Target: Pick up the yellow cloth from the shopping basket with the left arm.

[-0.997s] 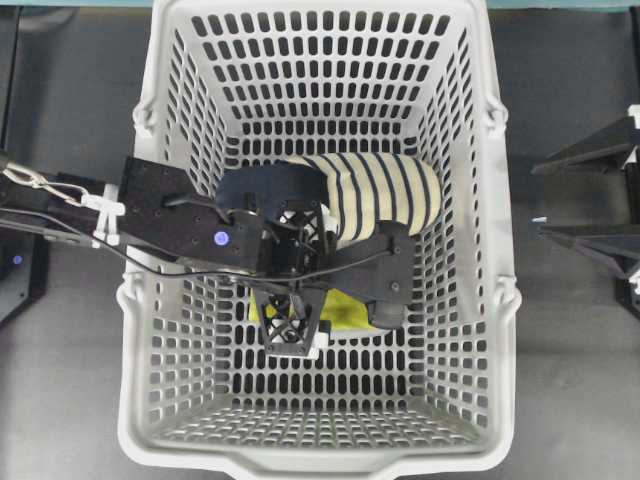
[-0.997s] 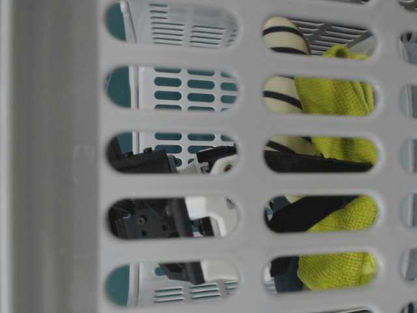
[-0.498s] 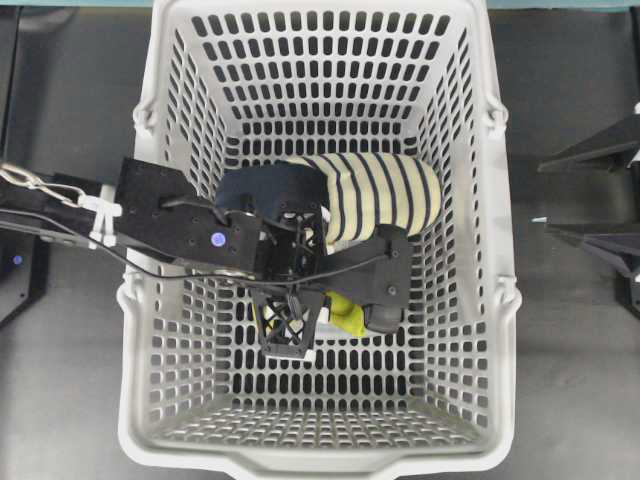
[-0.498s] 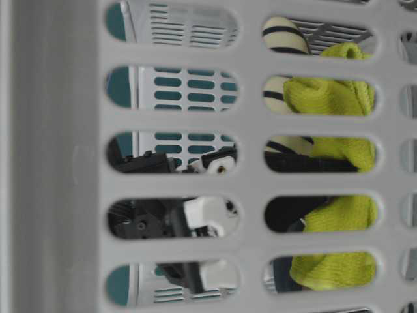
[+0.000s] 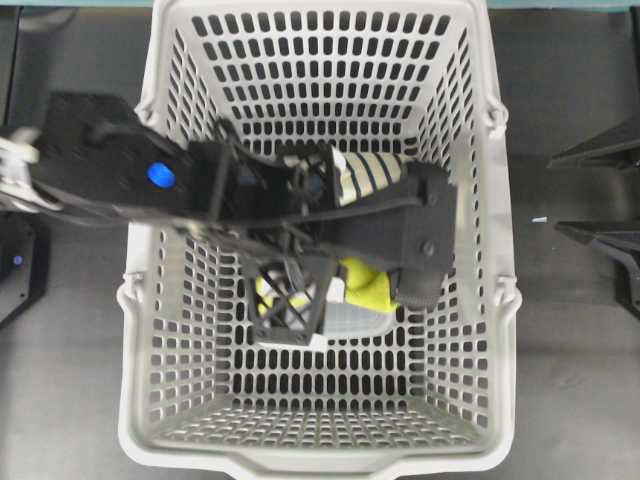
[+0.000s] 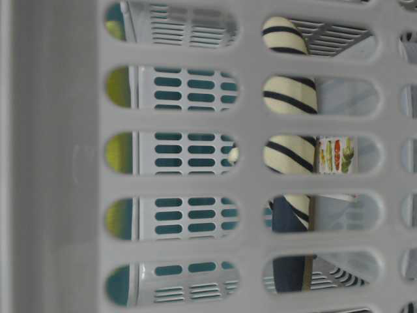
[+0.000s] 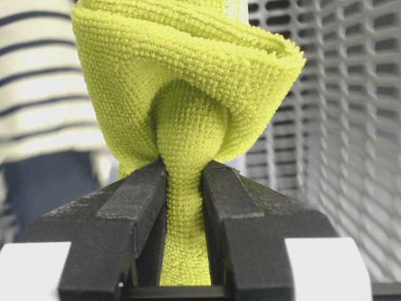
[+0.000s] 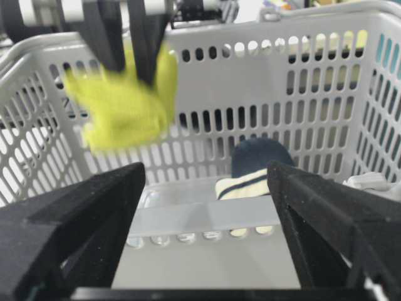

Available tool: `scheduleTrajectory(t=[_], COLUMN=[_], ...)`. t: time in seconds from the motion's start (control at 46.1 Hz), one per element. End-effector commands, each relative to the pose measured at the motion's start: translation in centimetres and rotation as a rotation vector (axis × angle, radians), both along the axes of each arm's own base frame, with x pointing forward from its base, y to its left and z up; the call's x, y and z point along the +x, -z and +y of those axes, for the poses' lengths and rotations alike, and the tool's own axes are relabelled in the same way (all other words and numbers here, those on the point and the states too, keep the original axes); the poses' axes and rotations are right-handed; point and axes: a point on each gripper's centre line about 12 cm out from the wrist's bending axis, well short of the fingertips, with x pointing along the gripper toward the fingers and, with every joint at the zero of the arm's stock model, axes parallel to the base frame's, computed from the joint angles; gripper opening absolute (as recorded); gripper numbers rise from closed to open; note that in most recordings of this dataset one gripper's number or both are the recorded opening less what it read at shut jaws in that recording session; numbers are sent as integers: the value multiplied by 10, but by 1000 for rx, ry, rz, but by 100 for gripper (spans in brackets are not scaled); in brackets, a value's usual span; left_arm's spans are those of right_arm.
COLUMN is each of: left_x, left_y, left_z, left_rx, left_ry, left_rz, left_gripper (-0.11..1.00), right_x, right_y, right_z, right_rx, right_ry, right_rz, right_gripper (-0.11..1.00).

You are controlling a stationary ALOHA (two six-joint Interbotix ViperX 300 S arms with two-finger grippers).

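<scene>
Left wrist view gives me the clearest read: my left tool (image 7: pixel 183 207) is clamped on the yellow cloth (image 7: pixel 188 94), a narrow pinched fold running down between the two black fingers (image 7: pixel 135 213) while the rest of the cloth bunches out beyond their tips. Behind it I see the striped slipper (image 7: pixel 44 94) and the basket (image 7: pixel 338 113) wall.

From overhead, the left arm (image 5: pixel 150 180) reaches in over the basket (image 5: pixel 150 60) rim from the left, and the cloth (image 5: pixel 365 285) shows as a small yellow bunch between the lattice finger (image 5: pixel 290 305) and the black wrist body, over the middle of the basket. The slipper (image 5: pixel 365 172) lies mostly hidden under the arm.

My right wrist camera sees the cloth (image 8: pixel 122 103) hanging from the left tool's fingers (image 8: pixel 106 31) (blurred), up beside the basket's (image 8: pixel 263 106) far wall, well above the slipper (image 8: pixel 250 175). The right tool (image 8: pixel 207 207) stands wide apart, outside the basket, holding nothing.
</scene>
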Motion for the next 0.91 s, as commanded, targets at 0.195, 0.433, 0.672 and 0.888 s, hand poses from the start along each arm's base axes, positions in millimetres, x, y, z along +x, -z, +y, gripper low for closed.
scheduleTrajectory(t=[0.195,0.433,0.672,0.888], left_x=[-5,-6,-6,-14], left_y=[-55,-54,-50,-32], left_z=[1,2,2,8], left_rx=[1,3,3,4], left_ry=[-11,-13,-15,-37], left_rz=[15,26,39,99], left_gripper=[14,14,14,14], right_x=[1,0,0,-1], right_y=[-2,-2,-2,-2], right_z=[-1,-1,-1,-1], right_rx=[1,1,3,3], right_ry=[3,3,4,3], right_rz=[-11,-11,-12,-12], right_gripper=[75,75,75,75])
